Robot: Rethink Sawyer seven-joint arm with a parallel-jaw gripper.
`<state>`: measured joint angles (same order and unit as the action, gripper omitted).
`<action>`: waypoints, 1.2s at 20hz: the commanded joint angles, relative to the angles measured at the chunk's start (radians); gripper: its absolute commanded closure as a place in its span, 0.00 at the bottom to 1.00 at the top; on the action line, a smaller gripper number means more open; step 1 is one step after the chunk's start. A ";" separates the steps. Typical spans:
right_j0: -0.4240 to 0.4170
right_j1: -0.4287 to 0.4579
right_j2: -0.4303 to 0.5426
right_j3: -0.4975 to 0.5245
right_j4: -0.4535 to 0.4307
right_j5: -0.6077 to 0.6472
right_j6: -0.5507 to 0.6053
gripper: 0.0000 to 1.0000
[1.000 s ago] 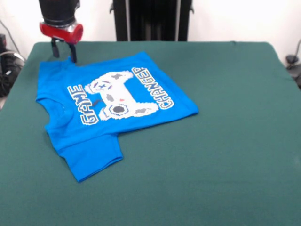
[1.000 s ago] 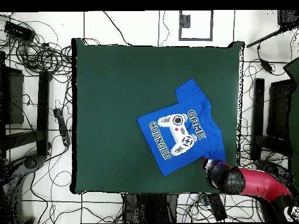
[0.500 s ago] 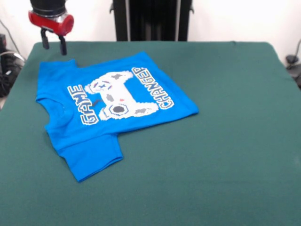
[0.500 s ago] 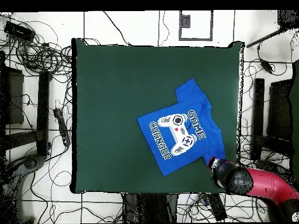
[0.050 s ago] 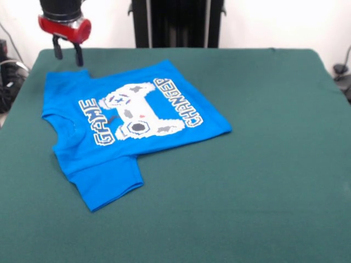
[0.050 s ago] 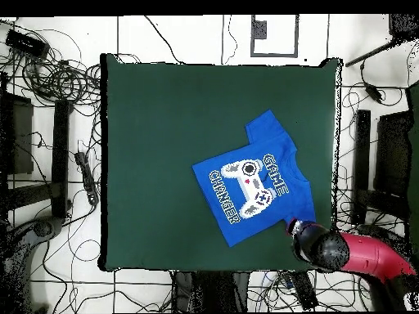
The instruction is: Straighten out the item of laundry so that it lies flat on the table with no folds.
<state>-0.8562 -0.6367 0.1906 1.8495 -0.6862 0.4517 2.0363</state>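
Observation:
The item of laundry (image 5: pixel 129 118) is a bright blue T-shirt with a white game controller print, lying on the left half of the green table (image 5: pixel 263 181). Its collar faces left and one sleeve (image 5: pixel 107 186) sticks out toward the near edge. My gripper (image 5: pixel 67 55) hangs open and empty just above the shirt's far left corner, apart from the cloth. In the overhead view the shirt (image 6: pixel 254 178) lies toward the table's (image 6: pixel 164 147) right side, and the gripper (image 6: pixel 301 233) is at the shirt's lower right corner.
Cables (image 6: pixel 49 74) and dark stands (image 6: pixel 59 155) lie on the floor around the table. The red arm (image 6: pixel 364 257) reaches in over the table's corner.
The gripper rose off the shirt's corner and drew back, then came slightly right. It has stayed open. The shirt has not moved.

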 commanded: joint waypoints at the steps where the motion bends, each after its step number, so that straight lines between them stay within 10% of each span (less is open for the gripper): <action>1: 0.067 0.044 0.101 -0.029 0.040 0.076 -0.050 0.00; 24: 0.193 0.178 0.051 -0.163 0.074 0.014 0.073 0.00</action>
<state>-0.7395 -0.5200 0.1903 1.7477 -0.6680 0.4516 2.0363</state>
